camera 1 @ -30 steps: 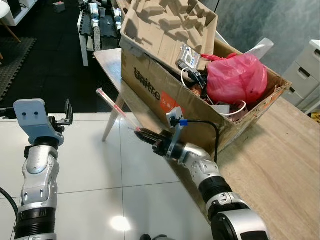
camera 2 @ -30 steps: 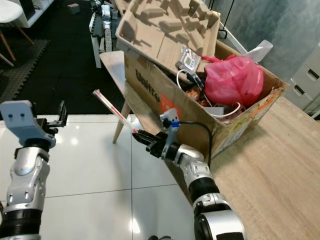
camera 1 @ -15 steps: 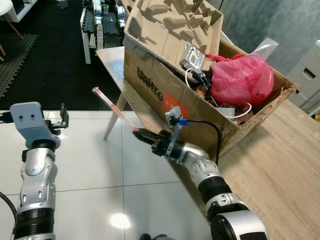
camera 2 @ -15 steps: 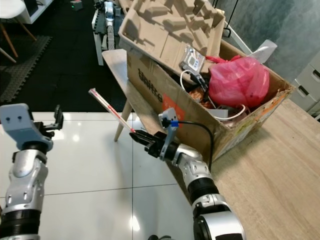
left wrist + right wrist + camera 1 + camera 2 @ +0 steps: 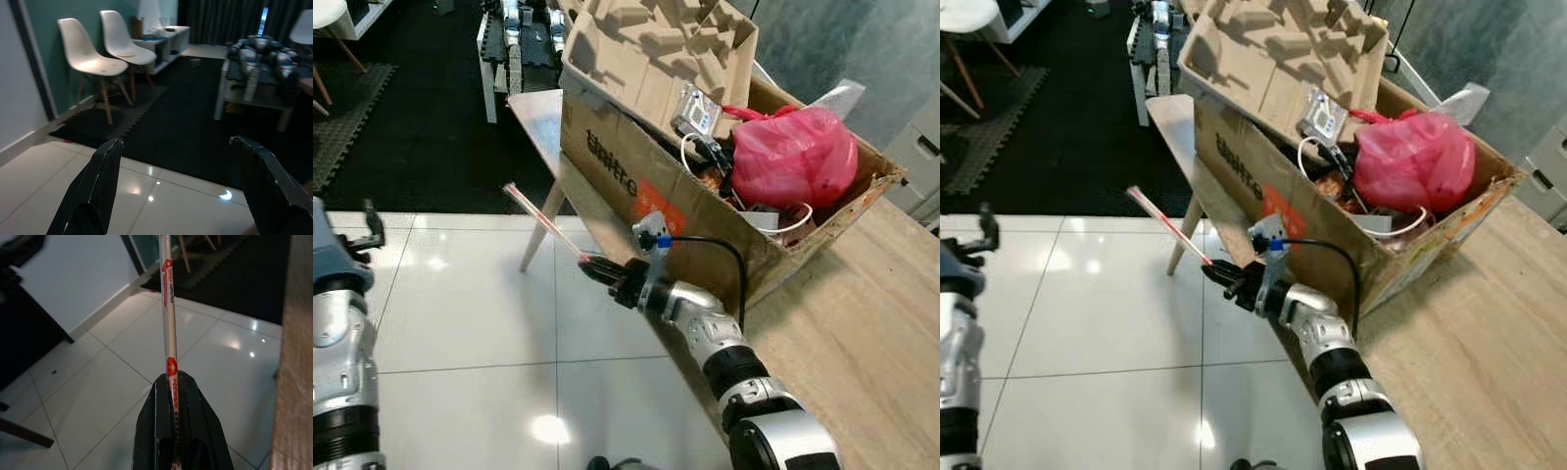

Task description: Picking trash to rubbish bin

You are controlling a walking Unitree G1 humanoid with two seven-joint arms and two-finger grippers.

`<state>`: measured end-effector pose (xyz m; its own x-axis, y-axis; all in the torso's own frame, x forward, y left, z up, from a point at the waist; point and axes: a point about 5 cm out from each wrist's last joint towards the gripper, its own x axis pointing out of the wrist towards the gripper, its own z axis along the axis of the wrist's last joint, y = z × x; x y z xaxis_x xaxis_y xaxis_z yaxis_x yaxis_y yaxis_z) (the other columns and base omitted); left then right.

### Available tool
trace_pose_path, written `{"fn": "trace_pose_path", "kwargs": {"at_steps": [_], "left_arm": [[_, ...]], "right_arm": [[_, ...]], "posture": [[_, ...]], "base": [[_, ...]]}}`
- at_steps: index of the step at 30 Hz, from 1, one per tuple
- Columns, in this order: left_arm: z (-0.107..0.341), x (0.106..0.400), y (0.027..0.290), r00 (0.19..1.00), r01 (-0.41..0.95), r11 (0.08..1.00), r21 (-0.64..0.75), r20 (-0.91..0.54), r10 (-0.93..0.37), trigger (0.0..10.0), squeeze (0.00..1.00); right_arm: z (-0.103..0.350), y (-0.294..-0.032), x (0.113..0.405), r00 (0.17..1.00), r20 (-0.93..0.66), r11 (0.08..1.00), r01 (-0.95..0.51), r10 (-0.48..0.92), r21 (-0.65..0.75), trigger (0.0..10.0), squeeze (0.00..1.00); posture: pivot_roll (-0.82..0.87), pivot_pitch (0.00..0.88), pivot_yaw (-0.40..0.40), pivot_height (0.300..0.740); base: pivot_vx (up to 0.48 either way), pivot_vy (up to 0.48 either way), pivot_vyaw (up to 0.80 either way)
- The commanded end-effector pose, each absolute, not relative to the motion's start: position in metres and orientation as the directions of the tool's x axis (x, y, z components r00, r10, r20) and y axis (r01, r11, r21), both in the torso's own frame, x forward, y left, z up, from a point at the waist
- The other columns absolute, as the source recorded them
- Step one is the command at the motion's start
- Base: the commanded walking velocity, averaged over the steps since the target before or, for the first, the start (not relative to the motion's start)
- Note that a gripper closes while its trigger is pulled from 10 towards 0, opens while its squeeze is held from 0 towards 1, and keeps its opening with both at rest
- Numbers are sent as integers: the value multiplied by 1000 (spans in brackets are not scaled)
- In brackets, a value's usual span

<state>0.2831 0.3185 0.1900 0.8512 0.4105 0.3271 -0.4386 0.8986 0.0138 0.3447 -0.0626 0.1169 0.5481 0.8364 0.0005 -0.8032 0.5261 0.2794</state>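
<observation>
White-and-red paper sleeve, the kind disposable chopsticks come in (I can read "PREMIUM" on it in the right wrist view), is what I've got pinched in the right gripper (image 5: 596,266) right now. The wrapped chopsticks (image 5: 544,223) stick out from between the pressed-together fingertips, up and away over the white floor tiles (image 5: 460,294), off the edge of the wooden table (image 5: 862,313).

What's changed over the last second: not much with the right arm itself. The grip looks the same and the stick points the same way. The whole head view has slid a bit, so I'd put most of that on the camera moving. The clear difference is my left arm, which has slid out toward the left edge. A second ago the left gripper (image 5: 176,186) was raised well into view; now it's at the edge of view, fingers spread wide, holding nothing, looking out at a dark mat and two white chairs (image 5: 105,51).

The cardboard box (image 5: 636,186) serving as the bin is right behind the right arm on the table, already stuffed with a pink plastic bag (image 5: 793,157), a moulded pulp tray (image 5: 656,44) and cables.

My read: pick is done and secure, left arm is getting out of the way, and what remains is swinging the stick back over the box rim and letting go.
</observation>
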Motion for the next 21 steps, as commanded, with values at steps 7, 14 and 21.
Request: {"fn": "trace_pose_path", "kwargs": {"at_steps": [7, 14, 21], "left_arm": [[192, 279, 326, 807, -521, 853, 25, 341, 482, 10000, 0], [177, 278, 324, 807, -542, 840, 31, 297, 510, 10000, 0], [158, 280, 314, 829, -528, 849, 21, 230, 510, 10000, 0]], "right_arm": [[140, -65, 355, 634, 163, 555, -753, 756, 353, 10000, 0], [163, -62, 355, 587, 341, 440, -794, 734, 420, 10000, 0], [202, -60, 357, 521, 460, 398, -851, 719, 343, 10000, 0]], "posture": [[206, 144, -119, 740], [207, 148, -122, 740], [209, 147, -122, 740]], "base": [[0, 0, 0], [0, 0, 0], [0, 0, 0]]}}
